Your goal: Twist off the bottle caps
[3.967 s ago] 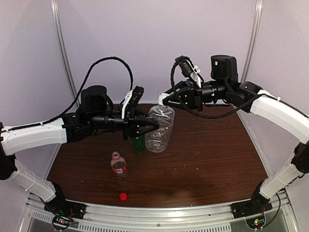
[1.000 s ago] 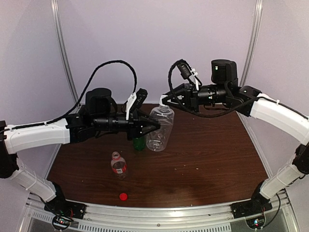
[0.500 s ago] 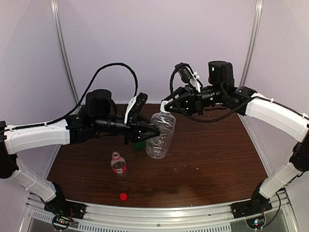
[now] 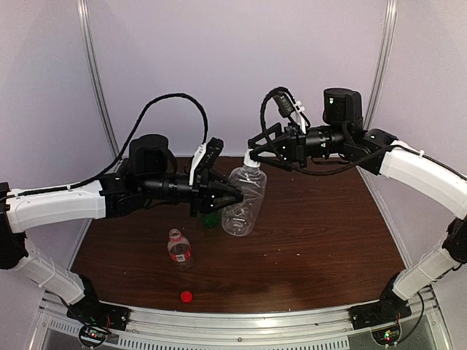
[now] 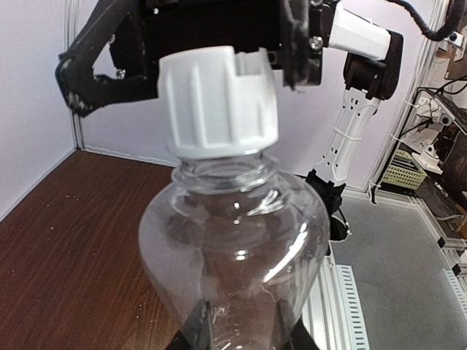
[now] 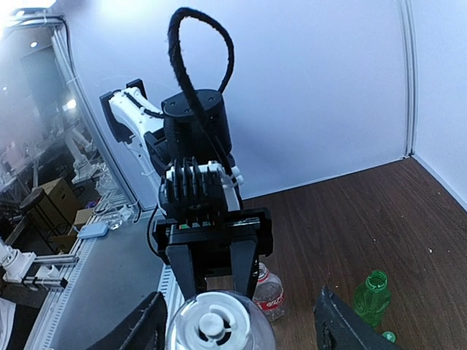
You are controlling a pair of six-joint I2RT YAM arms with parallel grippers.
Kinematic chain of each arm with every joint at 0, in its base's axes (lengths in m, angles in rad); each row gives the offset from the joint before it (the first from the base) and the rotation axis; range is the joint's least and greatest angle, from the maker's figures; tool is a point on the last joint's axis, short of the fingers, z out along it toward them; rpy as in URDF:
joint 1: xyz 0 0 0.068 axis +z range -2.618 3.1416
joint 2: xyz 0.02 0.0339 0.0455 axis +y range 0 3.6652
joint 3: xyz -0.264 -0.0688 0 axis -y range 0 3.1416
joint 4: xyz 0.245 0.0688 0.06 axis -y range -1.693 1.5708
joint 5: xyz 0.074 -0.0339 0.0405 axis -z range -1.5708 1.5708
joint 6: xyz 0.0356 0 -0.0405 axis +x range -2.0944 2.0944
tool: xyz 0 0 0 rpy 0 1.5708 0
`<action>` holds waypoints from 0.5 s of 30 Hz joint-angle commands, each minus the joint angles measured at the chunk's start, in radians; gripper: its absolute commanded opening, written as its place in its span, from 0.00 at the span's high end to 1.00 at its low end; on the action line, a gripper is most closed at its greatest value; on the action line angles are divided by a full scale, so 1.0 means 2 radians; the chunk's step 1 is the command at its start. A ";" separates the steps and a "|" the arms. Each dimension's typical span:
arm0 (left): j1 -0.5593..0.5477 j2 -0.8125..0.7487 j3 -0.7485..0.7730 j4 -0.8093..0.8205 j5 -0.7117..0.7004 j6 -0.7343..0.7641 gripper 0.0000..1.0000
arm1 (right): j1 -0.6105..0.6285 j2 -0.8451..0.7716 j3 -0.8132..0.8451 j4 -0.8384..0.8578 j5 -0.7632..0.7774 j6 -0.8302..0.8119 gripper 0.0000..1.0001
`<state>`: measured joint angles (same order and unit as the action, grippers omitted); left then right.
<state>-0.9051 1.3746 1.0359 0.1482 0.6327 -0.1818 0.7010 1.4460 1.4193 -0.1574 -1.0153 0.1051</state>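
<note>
Top external view: from where I stood, the left gripper [image 4: 232,195] had its jaws clamped on the belly of the large clear ribbed plastic bottle [image 4: 244,208]. It held the bottle tilted over the middle of the dark brown wooden table [image 4: 328,240]. Whether the bottle's base touched the wood I could not tell.

The white-grey ribbed screw cap [image 5: 219,102] sat on the neck. The right gripper [image 6: 239,321] stood spread around it, jaws apart. In the right wrist view its black fingers [image 6: 146,329] flanked the cap, with a plain gap on the far side, so nothing was pinched.

The slim green plastic bottle [image 4: 210,217], its neck open, stood just beside the left gripper and was half hidden by it. The short clear plastic bottle with the red label [image 4: 179,248] stood uncapped nearer the front, apart from the green one.

The small red round screw cap [image 4: 187,296] lay alone near the table's front edge, close to the metal rail [image 4: 241,321].

All three bottles kept to the left and middle. A broad stretch of brown wood ran from the ribbed bottle to the right edge, under the raised right arm [image 4: 416,164]. The white back wall [image 4: 233,65] rose at the table's far edge, close behind both grippers.
</note>
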 commanded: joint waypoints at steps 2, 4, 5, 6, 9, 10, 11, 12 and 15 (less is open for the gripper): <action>-0.002 0.003 0.017 0.018 -0.050 0.007 0.94 | 0.000 -0.038 0.000 -0.009 0.097 0.049 0.28; -0.002 0.004 0.019 0.016 -0.066 0.007 0.94 | 0.002 -0.042 0.001 -0.009 0.133 0.076 0.27; -0.002 0.005 0.020 0.015 -0.074 0.005 0.94 | 0.004 -0.044 0.002 -0.010 0.153 0.086 0.26; -0.002 0.006 0.022 0.014 -0.083 0.004 0.94 | 0.008 -0.045 0.006 -0.017 0.177 0.093 0.26; -0.002 0.009 0.026 0.012 -0.103 0.001 0.94 | 0.028 -0.043 0.021 -0.050 0.264 0.104 0.25; -0.002 0.009 0.026 0.011 -0.110 0.000 0.94 | 0.034 -0.041 0.026 -0.058 0.287 0.107 0.24; -0.002 0.010 0.027 0.011 -0.115 -0.001 0.94 | 0.040 -0.039 0.030 -0.064 0.308 0.109 0.23; -0.002 0.010 0.027 0.012 -0.120 -0.002 0.94 | 0.045 -0.037 0.034 -0.069 0.324 0.110 0.22; -0.002 0.012 0.027 0.013 -0.135 -0.004 0.95 | 0.061 -0.028 0.043 -0.080 0.352 0.110 0.19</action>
<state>-0.9051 1.3914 1.0557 0.1463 0.4320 -0.1825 0.7849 1.3758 1.4540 -0.2630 -0.4946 0.2962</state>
